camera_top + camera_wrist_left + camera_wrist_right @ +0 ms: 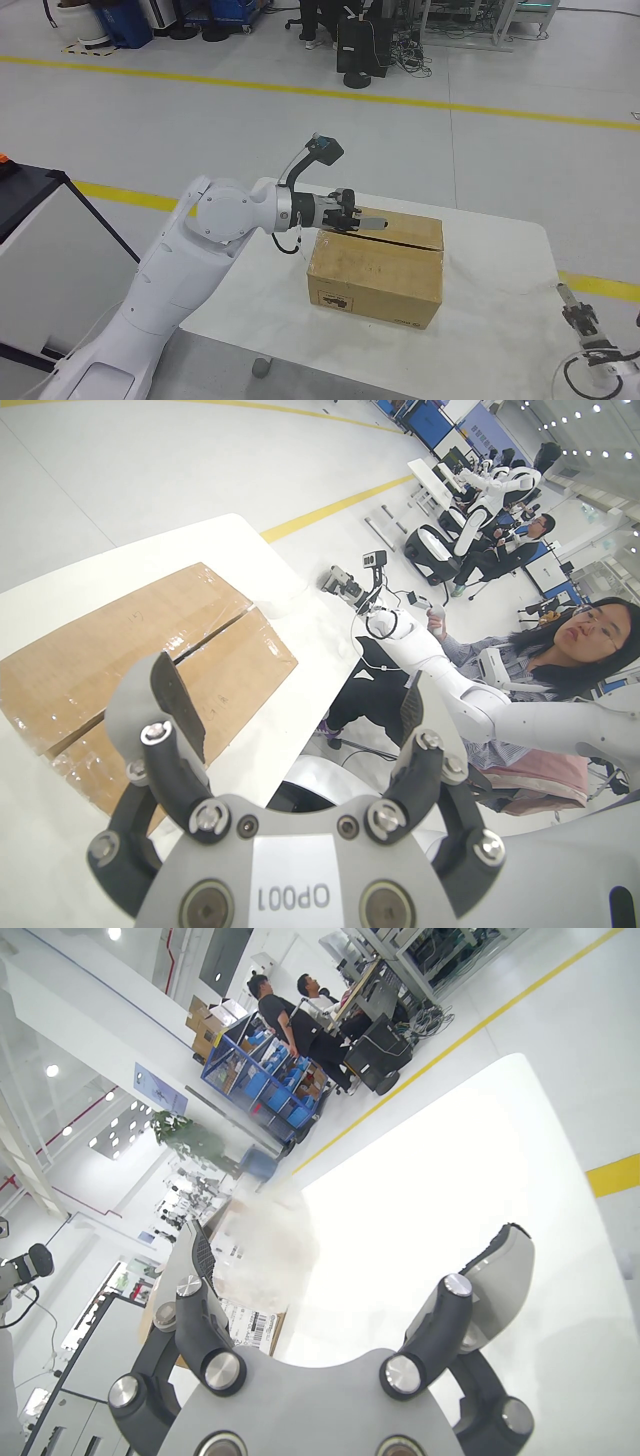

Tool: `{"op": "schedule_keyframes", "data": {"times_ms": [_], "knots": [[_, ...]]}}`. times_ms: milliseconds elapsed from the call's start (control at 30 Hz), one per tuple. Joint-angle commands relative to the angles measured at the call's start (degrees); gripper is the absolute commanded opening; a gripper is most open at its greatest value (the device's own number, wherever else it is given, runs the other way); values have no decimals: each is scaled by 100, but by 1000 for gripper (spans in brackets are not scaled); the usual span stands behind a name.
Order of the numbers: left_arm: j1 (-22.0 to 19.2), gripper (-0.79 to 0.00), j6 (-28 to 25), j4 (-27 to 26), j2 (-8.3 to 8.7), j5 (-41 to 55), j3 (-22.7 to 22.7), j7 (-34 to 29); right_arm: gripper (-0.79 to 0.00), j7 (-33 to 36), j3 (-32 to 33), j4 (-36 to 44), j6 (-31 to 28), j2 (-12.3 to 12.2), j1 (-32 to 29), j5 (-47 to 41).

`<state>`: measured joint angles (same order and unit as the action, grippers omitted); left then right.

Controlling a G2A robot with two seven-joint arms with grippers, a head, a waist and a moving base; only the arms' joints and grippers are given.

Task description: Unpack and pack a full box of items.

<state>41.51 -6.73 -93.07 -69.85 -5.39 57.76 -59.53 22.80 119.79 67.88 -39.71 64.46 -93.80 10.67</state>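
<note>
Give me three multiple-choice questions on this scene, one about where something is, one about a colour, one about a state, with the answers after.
1. Where is the left gripper?
A. on the floor
B. over the box
C. inside a drawer

2. What colour is the table?
A. black
B. green
C. white

3. How are the box's flaps?
A. shut flat
B. standing open
C. torn off

Answers: 1 B, it sits above the cardboard top. 2 C, the bare surface around the box is white. 3 A, both flaps lie level and meet at a seam.
</note>
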Motion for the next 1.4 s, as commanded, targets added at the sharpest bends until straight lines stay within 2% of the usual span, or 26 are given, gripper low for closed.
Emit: {"op": "schedule_keyframes", "data": {"times_ms": [0,267,433,767,933,1367], "knots": [[0,0,0,0,0,0,0,0,0,-45,100,-91,3,-22,0,-7],[0,0,0,0,0,0,0,0,0,-49,540,-261,-233,-121,-88,-229],[0,0,0,0,0,0,0,0,0,260,666,145,-364,-184,-254,-142],[0,0,0,0,0,0,0,0,0,532,-45,1454,-956,-170,-407,719],[0,0,0,0,0,0,0,0,0,868,-581,1772,-1618,-192,-320,449],[103,0,-1,-42,7,-111,-21,148,0,893,-650,1776,-1547,-189,-338,414]]}}
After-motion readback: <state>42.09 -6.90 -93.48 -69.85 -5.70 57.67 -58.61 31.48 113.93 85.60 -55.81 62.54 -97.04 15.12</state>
